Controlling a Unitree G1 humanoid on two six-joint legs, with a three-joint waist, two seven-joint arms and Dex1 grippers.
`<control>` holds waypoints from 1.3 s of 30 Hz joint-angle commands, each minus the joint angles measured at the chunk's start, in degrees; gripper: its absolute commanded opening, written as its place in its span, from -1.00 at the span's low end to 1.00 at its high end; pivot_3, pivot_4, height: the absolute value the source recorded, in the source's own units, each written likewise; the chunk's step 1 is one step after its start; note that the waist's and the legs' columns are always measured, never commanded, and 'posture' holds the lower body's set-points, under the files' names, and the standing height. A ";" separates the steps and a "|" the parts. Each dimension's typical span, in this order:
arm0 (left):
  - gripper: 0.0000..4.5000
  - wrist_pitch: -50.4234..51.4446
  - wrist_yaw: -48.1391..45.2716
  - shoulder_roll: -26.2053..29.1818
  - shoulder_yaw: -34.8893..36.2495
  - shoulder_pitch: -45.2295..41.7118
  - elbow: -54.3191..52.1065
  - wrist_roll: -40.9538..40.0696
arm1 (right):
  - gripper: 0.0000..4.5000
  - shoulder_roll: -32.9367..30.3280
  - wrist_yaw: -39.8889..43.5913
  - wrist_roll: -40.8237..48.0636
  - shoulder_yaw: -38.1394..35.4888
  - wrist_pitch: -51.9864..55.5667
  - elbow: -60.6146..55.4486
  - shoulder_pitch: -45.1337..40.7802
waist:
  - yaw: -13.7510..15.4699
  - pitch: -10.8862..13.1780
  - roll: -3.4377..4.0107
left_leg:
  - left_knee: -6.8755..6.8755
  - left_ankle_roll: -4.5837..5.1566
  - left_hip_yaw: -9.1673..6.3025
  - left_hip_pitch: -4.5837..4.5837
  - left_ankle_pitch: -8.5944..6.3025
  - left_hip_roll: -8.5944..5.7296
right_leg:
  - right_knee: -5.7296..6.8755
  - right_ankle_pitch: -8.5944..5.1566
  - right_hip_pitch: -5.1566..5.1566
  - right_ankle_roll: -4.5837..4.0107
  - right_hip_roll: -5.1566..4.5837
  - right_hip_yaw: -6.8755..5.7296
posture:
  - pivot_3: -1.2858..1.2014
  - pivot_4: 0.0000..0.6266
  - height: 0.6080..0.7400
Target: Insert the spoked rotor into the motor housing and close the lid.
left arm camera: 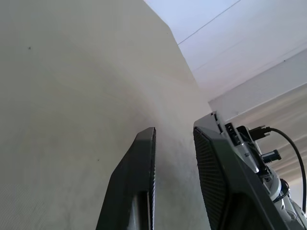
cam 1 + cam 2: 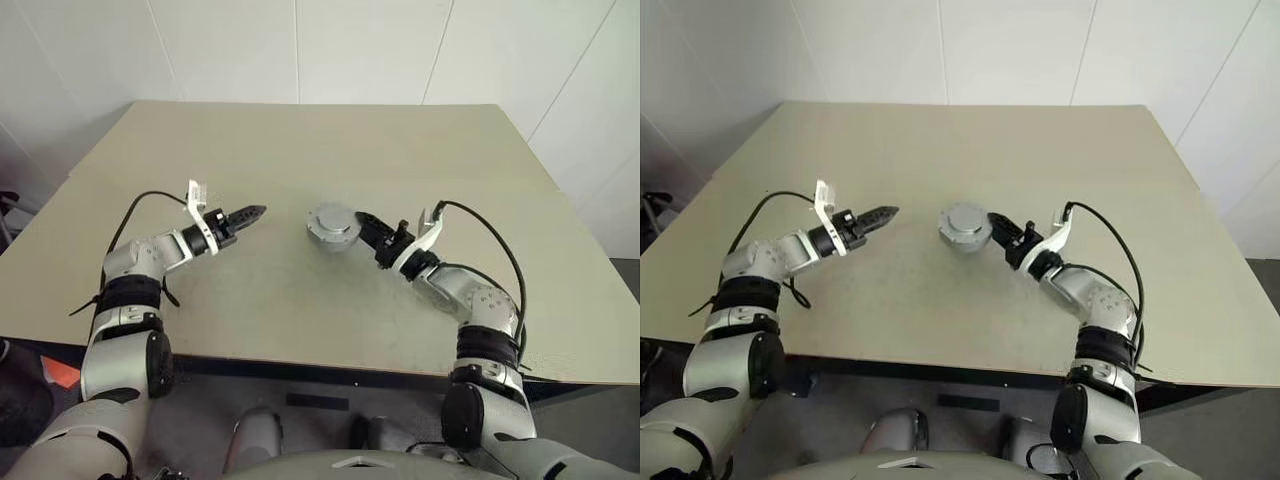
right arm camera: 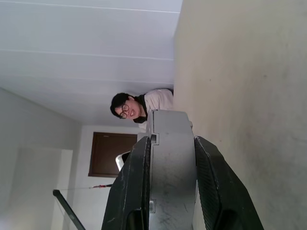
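While the right gripper (image 2: 362, 222) is clamping its two black fingers on the rim of a round grey assembly (image 2: 331, 226), that piece is being held above the middle of the beige worktop (image 2: 300, 150), roughly midway between the near and far edges. From the head views its pale grey top is showing, so it is reading as the lid on the motor housing, though the copper windings and the spoked rotor cannot be made out; whether the rotor is sitting inside is not something these views are settling. From the right wrist view the grey body (image 3: 170, 158) is sitting squarely between the fingers (image 3: 136, 187), seen edge-on, its lower part cut off by the frame. Beyond it a person (image 3: 144, 104) is leaning past the left edge of the worktop, only head and shoulders showing.

Off toward the left edge of the worktop, the left gripper (image 2: 252, 213) is pointing toward the assembly, well apart from it, its fingers partly open and carrying nothing. The left wrist view is showing its fingers (image 1: 136, 182) over bare worktop.
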 commanded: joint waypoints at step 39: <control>0.99 7.09 12.76 -15.51 4.49 1.72 -9.68 -17.46 | -0.48 0.44 1.97 0.39 -1.31 -1.56 4.64 -11.81 | 0.07 0.01 -0.02 | 0.59 -0.07 -0.07 -0.08 -0.02 0.00 | 0.52 0.00 0.00 0.04 -0.05 0.06 | 0.03 -1.00 1.00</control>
